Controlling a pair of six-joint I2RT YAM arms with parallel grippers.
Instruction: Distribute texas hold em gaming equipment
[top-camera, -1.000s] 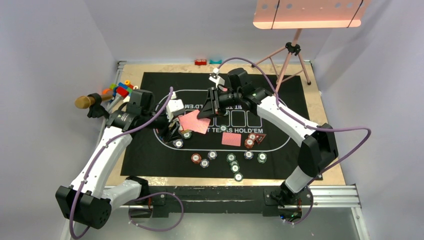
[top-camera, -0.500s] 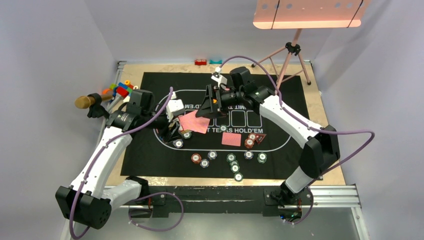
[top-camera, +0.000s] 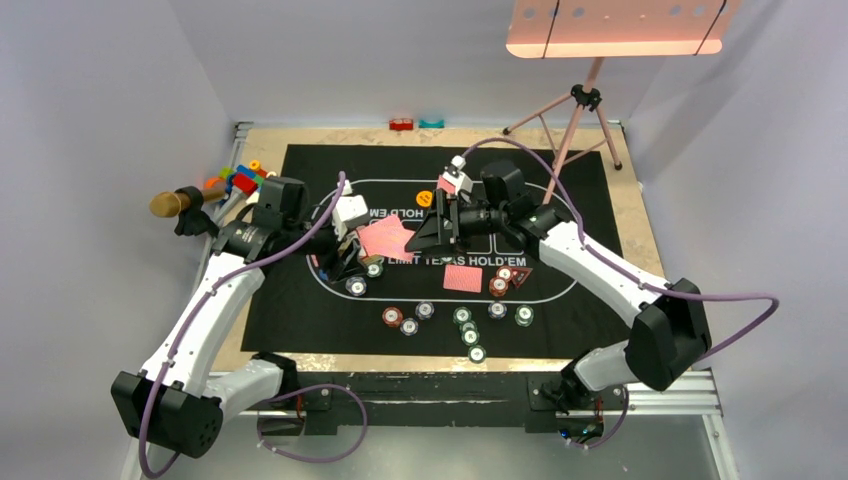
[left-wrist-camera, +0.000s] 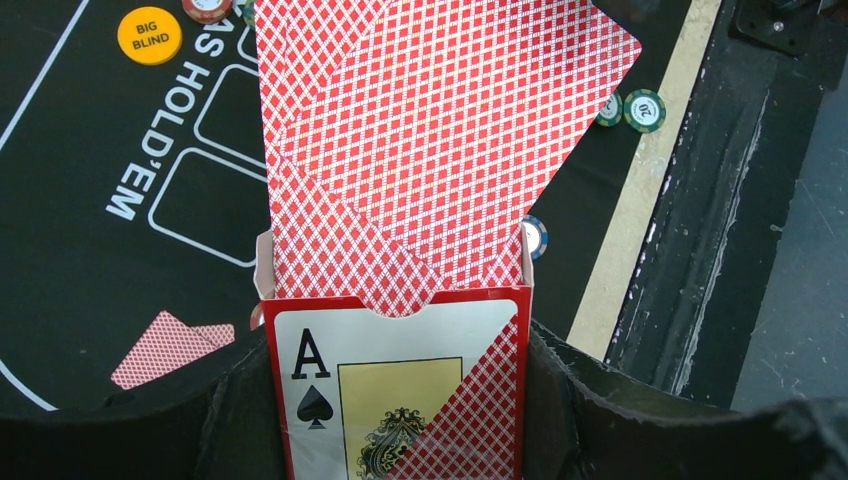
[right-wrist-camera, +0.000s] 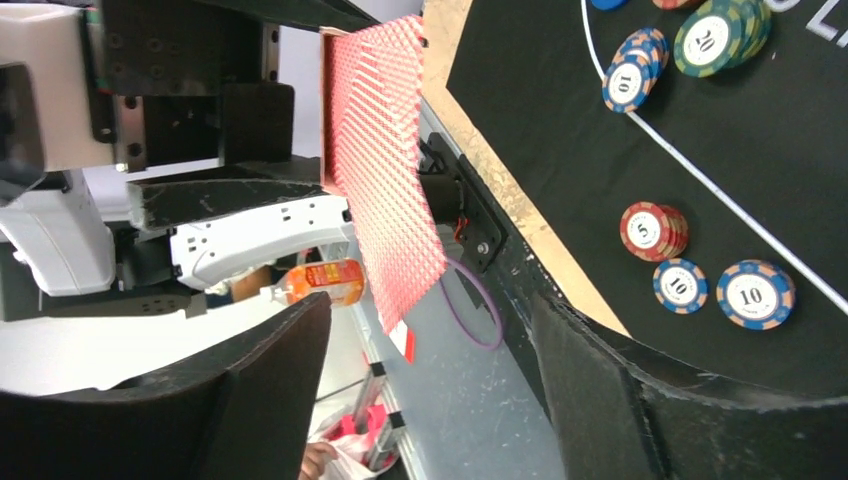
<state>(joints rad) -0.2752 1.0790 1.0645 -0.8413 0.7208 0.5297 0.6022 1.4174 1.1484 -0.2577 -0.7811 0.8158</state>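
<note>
Left wrist view looks down on the card box (left-wrist-camera: 400, 390), clamped between the fingers of the left hand (left-wrist-camera: 395, 440), with several red-backed playing cards (left-wrist-camera: 430, 150) fanned out of its open top. From above, the box hangs over the left part of the black felt mat (top-camera: 300, 170) on the surface. The right hand (top-camera: 425, 232) hovers just right of the fan, its jaws wide with nothing between them. The cards look thin, light, slick and bendable. I judge the best hold is a flat pinch on the free corner of the topmost card, drawn straight along its length so it does not drag its neighbours out. One dealt card (top-camera: 462, 278) lies face down near the mat's middle, and poker chips (top-camera: 465, 325) sit in a loose row at its near side.
</note>
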